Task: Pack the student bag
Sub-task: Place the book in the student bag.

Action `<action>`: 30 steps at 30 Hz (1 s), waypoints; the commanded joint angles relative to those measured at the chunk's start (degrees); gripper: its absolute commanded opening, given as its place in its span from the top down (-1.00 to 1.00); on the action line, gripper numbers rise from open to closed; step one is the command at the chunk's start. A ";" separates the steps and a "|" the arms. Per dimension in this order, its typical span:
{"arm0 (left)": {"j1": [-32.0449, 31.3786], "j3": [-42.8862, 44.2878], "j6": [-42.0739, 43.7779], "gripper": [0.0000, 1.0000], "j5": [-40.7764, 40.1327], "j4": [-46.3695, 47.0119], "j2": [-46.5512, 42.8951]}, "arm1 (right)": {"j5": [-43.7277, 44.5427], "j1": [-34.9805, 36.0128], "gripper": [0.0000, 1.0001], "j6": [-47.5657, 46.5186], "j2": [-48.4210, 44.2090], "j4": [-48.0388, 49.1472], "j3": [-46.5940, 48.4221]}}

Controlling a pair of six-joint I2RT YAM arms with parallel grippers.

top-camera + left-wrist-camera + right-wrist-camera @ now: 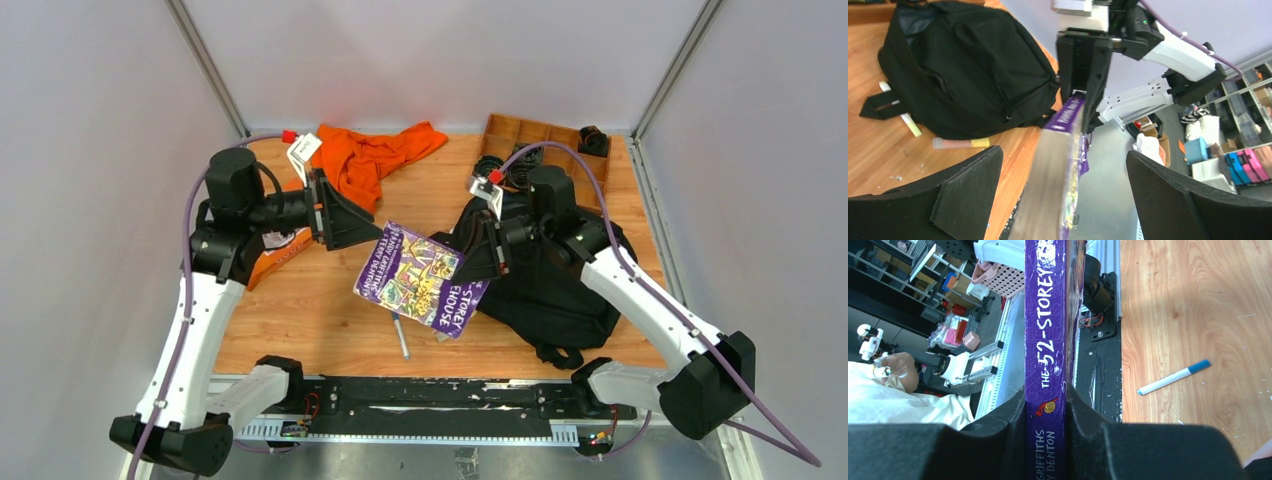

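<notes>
The student bag [560, 285] is a black backpack lying at the right of the table; it also shows in the left wrist view [963, 70]. My right gripper [478, 258] is shut on the spine of a purple book [420, 278] just left of the bag. The right wrist view shows the spine [1045, 325] clamped between the pads [1045, 405]. My left gripper [368, 232] is open at the book's far edge. In the left wrist view the book's page edge [1055, 175] sits between the spread fingers [1063, 156], touching neither.
An orange cloth [375, 160] lies at the back. A wooden compartment tray [540, 135] stands at the back right. A blue-capped marker [401, 335] lies near the front edge, also seen in the right wrist view [1174, 377]. Two highlighters [958, 143] lie by the bag.
</notes>
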 commanded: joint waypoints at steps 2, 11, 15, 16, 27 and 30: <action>-2.79 -0.79 1.83 -1.00 -2.55 -1.75 2.38 | -1.73 2.95 1.00 -1.33 -0.49 0.05 5.07; -4.20 -3.94 7.23 -0.82 1.01 -4.29 0.89 | -1.12 3.34 1.00 -2.00 -0.23 0.22 7.38; -4.28 -4.69 8.49 -0.24 3.89 -4.30 -0.71 | -0.56 2.81 1.00 -2.09 1.87 -0.41 8.61; -4.33 -4.89 8.84 -0.12 4.31 -4.35 -1.19 | -0.18 2.79 1.00 -2.09 2.19 -0.37 8.91; -4.47 -6.22 10.26 1.00 3.33 -4.06 -3.18 | 8.11 2.24 0.84 0.06 5.70 0.35 11.93; -3.71 -5.67 10.69 1.00 -5.36 -6.61 -1.76 | 17.98 0.51 -0.37 -0.94 5.96 -5.71 12.56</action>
